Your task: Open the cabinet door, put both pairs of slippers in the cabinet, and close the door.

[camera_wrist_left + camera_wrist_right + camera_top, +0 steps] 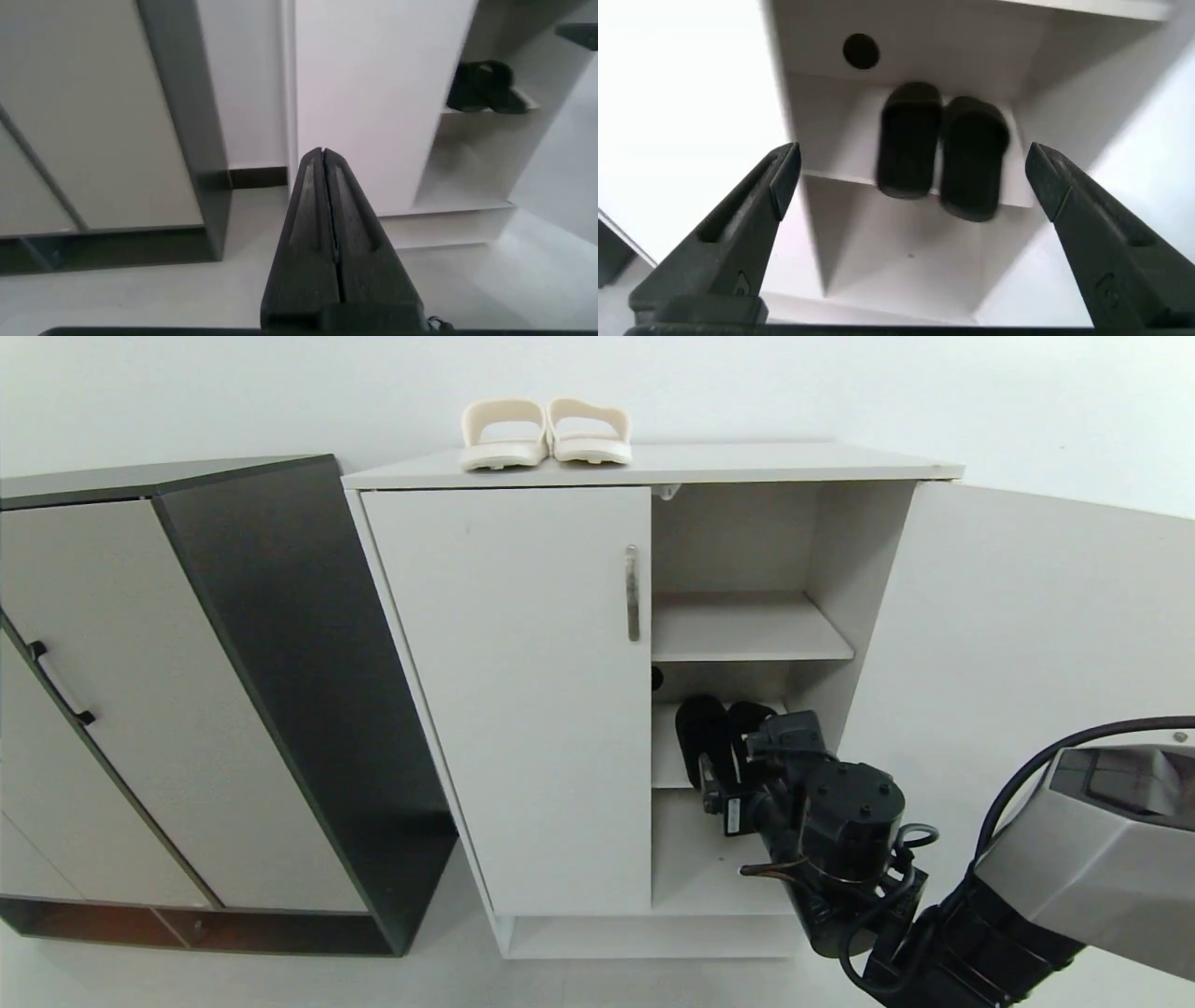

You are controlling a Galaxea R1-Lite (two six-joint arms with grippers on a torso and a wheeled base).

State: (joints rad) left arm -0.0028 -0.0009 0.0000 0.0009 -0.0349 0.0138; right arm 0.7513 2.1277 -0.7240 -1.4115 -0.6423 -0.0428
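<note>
On my far left stands a dark cabinet (280,663) with a pale door and a black handle, its door closed. The left gripper (323,163) hangs low in front of the gap between that dark cabinet and the white cabinet (794,459); its two fingers are pressed flat together with nothing between them. Moving right, the white cabinet's left door (509,691) is closed, with a slim metal handle (632,593) upright along its inner edge. On the cabinet top, above that closed door, the cream slippers (546,432) sit side by side, touching, with their soles flat on the top. Right of the handle the compartment is open to me: a bare upper shelf (747,630), then a middle shelf (665,747) below it. The black slippers (714,733) lie as a pair on that middle shelf, pressed against each other, and they poke a little past the shelf's front edge. The right gripper (913,159) is just in front of them at shelf height. From its wrist camera I see its fingers (738,243) spread wide, one on either side of the pair, holding nothing and not touching the slippers. Beneath it is the cabinet's bottom shelf (691,868). Farthest right, the right door (1027,616) is swung fully open.
</note>
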